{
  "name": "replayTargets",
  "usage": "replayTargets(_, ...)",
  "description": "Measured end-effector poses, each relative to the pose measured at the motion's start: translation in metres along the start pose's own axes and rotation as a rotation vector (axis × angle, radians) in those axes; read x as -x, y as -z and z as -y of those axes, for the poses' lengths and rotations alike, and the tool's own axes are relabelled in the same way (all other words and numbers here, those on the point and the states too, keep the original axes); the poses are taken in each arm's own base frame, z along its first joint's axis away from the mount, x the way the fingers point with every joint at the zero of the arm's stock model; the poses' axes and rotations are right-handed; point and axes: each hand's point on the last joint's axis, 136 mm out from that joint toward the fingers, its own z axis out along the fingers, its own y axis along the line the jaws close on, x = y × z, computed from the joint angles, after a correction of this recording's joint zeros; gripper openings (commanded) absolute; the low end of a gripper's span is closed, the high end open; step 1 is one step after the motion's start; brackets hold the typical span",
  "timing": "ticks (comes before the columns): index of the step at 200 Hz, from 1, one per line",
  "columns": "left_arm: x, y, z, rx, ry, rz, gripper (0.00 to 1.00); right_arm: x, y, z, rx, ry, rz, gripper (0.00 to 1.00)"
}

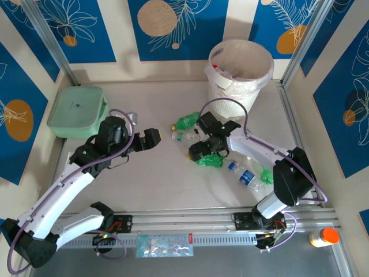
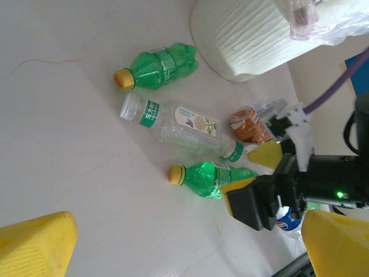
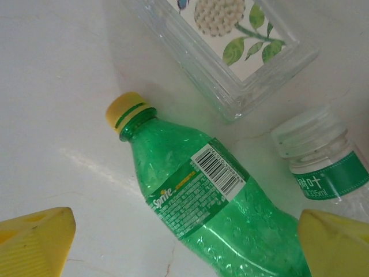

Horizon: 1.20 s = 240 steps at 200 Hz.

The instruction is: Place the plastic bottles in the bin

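Right pincer (image 3: 185,222) hangs spread wide, the Sprite bottle (image 3: 190,190) lying flat between its fingers and clear bottles (image 3: 230,52) just beyond. Left pincer (image 2: 187,228) gapes wide too, short of the bottles. The bin (image 1: 233,86) stands well beyond both.

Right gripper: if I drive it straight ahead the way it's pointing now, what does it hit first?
Most likely the green Sprite bottle, lying on the table directly between the open fingers of the right gripper. I can't judge how far off it is.
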Motion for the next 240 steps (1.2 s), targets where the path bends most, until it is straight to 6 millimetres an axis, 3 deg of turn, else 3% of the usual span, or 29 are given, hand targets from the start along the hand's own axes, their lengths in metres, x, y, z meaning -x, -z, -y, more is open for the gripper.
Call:
replayTargets(75,-0.001,0.0,0.001,-0.005,-0.003,-0.006,0.99,-0.009,-0.03,0.0,-0.012,-0.001,-0.081,0.99)
replayTargets(128,-0.002,-0.003,0.0,-0.004,-0.002,-0.017,0.99,-0.016,-0.034,-0.009,-0.007,0.029,-0.108,0.98)
replayTargets(240,-0.006,-0.012,-0.001,0.003,-0.004,-0.045,0.99,-0.036,-0.056,-0.018,-0.029,0.05,-0.204,0.67)
